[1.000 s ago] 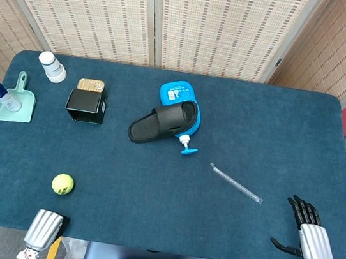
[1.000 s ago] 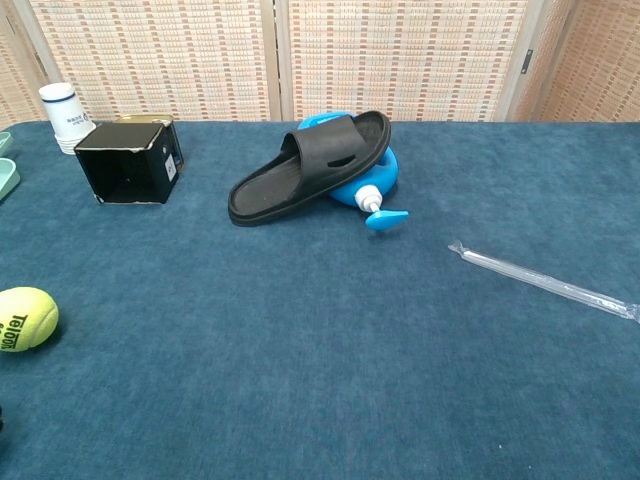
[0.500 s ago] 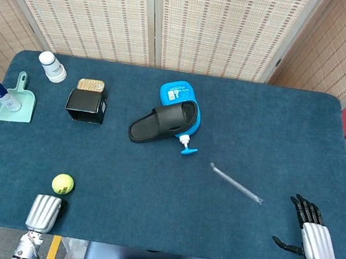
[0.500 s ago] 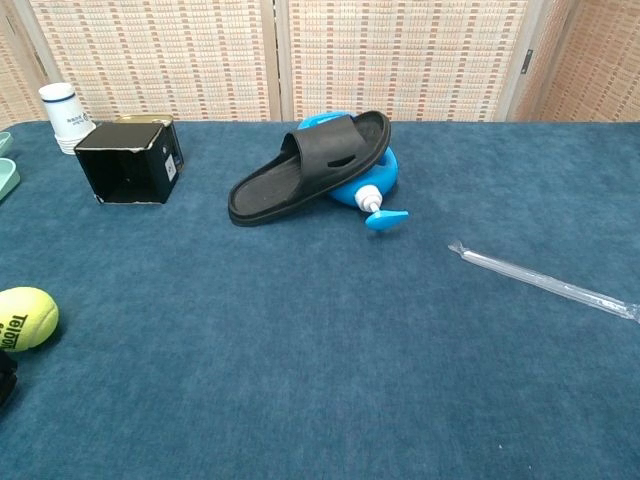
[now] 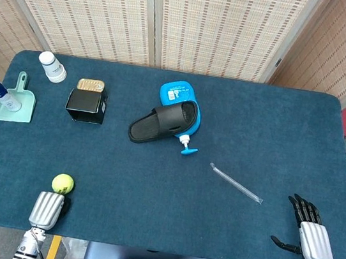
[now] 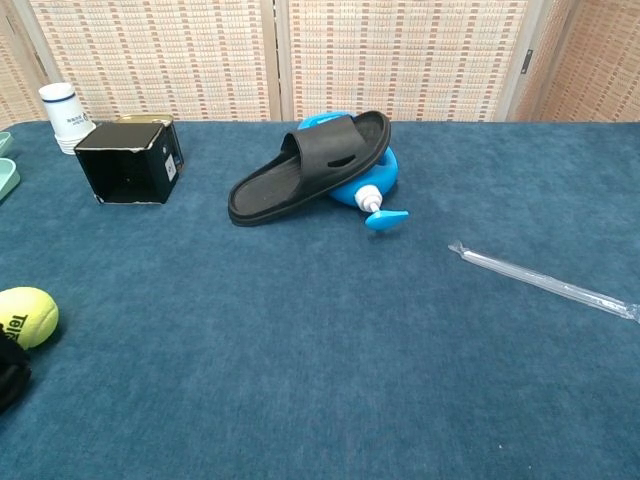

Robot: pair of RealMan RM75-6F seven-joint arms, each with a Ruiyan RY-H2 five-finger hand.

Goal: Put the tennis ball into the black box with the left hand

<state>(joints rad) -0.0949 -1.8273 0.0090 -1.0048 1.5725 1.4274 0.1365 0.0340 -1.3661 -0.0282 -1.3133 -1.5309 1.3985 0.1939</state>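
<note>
Left hand [image 5: 47, 209] low at the near edge (fingers hidden) — right hand [image 5: 308, 233] spread, holding nothing.

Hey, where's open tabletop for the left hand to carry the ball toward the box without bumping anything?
Bare cloth runs from the tennis ball straight up to the black box, bordered on the right by the slipper. The wide stretch between slipper and right hand holds only a wrapped straw. Crowded: the far left corner, with dustpan, white bottle and tin.

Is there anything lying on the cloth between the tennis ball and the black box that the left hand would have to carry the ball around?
No. Only bare blue cloth separates the tennis ball from the black box.
</note>
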